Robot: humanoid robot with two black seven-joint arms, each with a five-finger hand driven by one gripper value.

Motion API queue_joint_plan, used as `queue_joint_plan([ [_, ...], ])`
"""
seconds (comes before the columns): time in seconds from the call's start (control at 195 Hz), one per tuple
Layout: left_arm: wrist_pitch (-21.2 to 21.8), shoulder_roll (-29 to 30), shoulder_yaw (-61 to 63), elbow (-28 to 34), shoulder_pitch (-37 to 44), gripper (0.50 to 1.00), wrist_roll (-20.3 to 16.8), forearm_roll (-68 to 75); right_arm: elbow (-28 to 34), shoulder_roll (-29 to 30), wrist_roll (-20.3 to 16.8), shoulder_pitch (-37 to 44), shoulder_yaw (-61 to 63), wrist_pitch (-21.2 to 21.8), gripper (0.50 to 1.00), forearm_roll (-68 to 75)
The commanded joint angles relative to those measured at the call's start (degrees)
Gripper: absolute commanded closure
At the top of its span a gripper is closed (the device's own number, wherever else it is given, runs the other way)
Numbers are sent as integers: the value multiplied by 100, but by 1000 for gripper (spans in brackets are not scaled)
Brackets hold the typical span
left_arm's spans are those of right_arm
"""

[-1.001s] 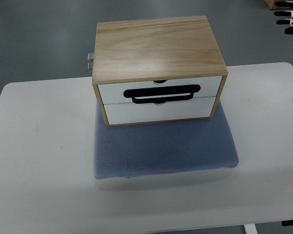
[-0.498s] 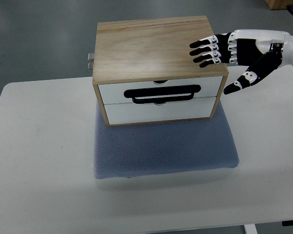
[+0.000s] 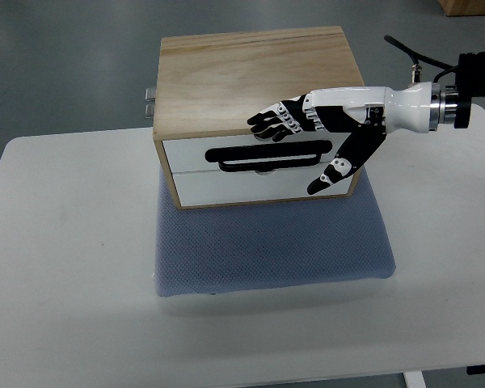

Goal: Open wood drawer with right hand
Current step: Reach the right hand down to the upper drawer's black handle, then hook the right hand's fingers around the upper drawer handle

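A wooden drawer box (image 3: 259, 77) with two white drawer fronts stands on a blue-grey mat (image 3: 271, 242). A black handle (image 3: 267, 155) lies on the upper front, reaching down to the seam with the lower front. Both drawers are closed. My right hand (image 3: 295, 145) reaches in from the right over the box's front top edge, fingers (image 3: 276, 121) spread above the upper drawer front and thumb (image 3: 333, 172) hanging down in front of it, right of the handle. It holds nothing.
The mat lies on a white table (image 3: 65, 267). A small metal hinge part (image 3: 149, 103) sticks out at the box's back left. Grey floor lies beyond the table.
My right hand has come in from the upper right, moved left over the box and now reaches the front, thumb lowered in front of the drawer. The drawers have not moved.
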Motion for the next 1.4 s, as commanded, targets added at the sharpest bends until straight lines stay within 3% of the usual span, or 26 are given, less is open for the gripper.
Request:
queue_joint_plan([
  [0.0, 0, 0, 3, 0, 0, 500, 1, 0, -149, 169, 1, -37, -29, -95, 556, -99],
  [0.21, 0, 0, 3, 0, 0, 500, 1, 0, -553, 644, 10, -20, -512, -535, 556, -108],
  [1.396, 0, 0, -6, 0, 0, 500, 1, 0, -1072, 881, 10, -477, -530, -570, 556, -679],
])
